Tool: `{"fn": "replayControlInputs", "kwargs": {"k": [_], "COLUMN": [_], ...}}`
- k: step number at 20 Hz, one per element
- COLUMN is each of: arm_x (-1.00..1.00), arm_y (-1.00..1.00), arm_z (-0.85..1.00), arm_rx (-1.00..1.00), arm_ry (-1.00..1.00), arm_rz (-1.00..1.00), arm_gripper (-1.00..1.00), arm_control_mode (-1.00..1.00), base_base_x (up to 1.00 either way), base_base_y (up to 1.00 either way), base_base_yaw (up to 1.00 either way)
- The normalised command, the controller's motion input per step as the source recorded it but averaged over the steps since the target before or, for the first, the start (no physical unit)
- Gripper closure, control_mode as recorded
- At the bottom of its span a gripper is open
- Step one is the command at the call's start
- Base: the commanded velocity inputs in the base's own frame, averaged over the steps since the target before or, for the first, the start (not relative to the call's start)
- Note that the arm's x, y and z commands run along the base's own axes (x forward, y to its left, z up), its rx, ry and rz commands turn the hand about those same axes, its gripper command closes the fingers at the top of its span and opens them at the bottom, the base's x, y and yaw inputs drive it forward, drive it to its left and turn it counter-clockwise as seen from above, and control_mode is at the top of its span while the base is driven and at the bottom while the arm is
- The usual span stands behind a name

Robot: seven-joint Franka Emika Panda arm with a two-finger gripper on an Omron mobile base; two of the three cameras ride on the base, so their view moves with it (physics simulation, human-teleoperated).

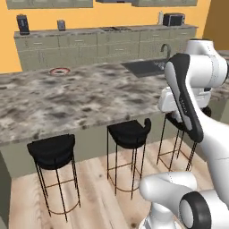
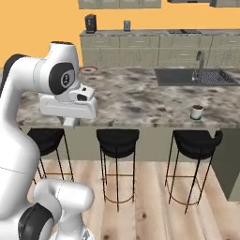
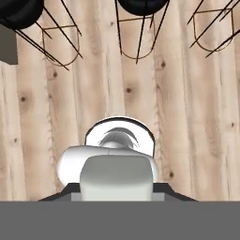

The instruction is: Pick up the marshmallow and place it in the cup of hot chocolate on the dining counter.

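1. Upright, near the front edge of the dining counter (image 2: 136, 98), toward its sink (image 2: 197, 77) end: the cup of hot chocolate (image 2: 197, 112), mouth upward with brown liquid at the top, above the right-hand black stool (image 2: 196, 143).
2. Marshmallow too small to pick out anywhere on the slab.
3. Far across the counter, a red-rimmed plate (image 1: 60, 70), well apart from the cup.
4. Arm folded high in front of the counter, hand level with the slab's edge and aimed down at the wooden floor (image 3: 108, 84).
5. Jaws hidden behind the robot's body; state cannot be told.
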Motion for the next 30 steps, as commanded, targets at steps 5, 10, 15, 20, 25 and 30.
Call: {"fn": "replayControlInputs", "kwargs": {"k": [5,10,15,20,25,30], "arm_x": [0.00,0.00,0.00,0.00,0.00,0.00], "arm_y": [0.00,0.00,0.00,0.00,0.00,0.00], "arm_z": [0.00,0.00,0.00,0.00,0.00,0.00], "arm_rx": [0.00,0.00,0.00,0.00,0.00,0.00], "arm_ry": [0.00,0.00,0.00,0.00,0.00,0.00], "arm_rz": [0.00,0.00,0.00,0.00,0.00,0.00], "arm_gripper": [1.00,1.00,1.00,1.00,1.00,1.00], "arm_control_mode": [1.00,1.00,1.00,1.00,1.00,1.00], "base_base_x": [0.12,0.11,0.23,0.54,0.69,0.31], "base_base_y": [-1.00,-1.00,-1.00,-1.00,-0.70,-0.31], "base_base_yaw": [0.38,0.28,0.24,0.22,0.12,0.07]}}
